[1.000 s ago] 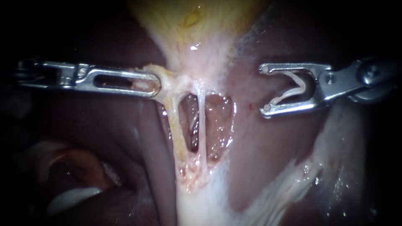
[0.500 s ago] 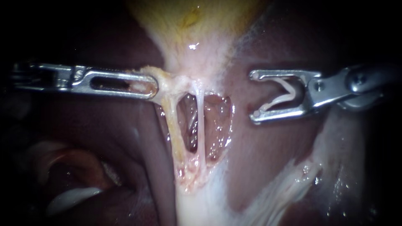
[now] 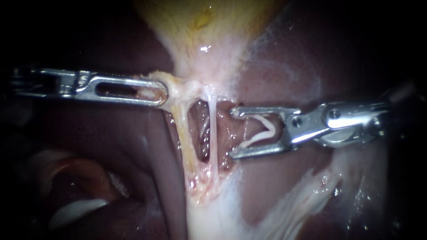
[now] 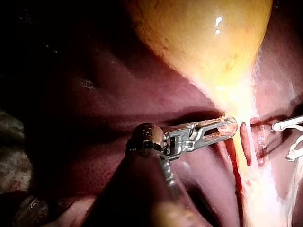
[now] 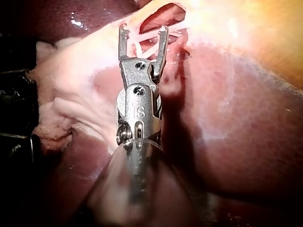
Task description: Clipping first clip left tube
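My left instrument (image 3: 162, 92) comes in level from the left. Its slotted jaws are shut on pale tissue at the gallbladder's (image 3: 200, 20) neck; the left wrist view shows the same hold (image 4: 228, 128). Below the neck run two tubes, the yellowish left tube (image 3: 184, 133) and a thin white right tube (image 3: 212, 129), with a dark gap between them. My right instrument (image 3: 232, 132) holds its jaws wide apart around a white V-shaped clip (image 3: 261, 131). Its tips lie just right of the white tube, and no tube is between them. In the right wrist view the instrument (image 5: 143, 29) carries the clip (image 5: 147, 40).
Dark red liver (image 3: 275, 178) lies under and around both instruments. White fatty tissue (image 3: 311, 191) spreads at the lower right. My right instrument's tips (image 4: 289, 139) show beyond the tubes in the left wrist view. Pale folded tissue (image 5: 57, 109) lies beside the right shaft.
My right instrument has moved left and lower with the clip, from well right of the tubes to just beside the white tube. The left instrument keeps its hold, unmoved.
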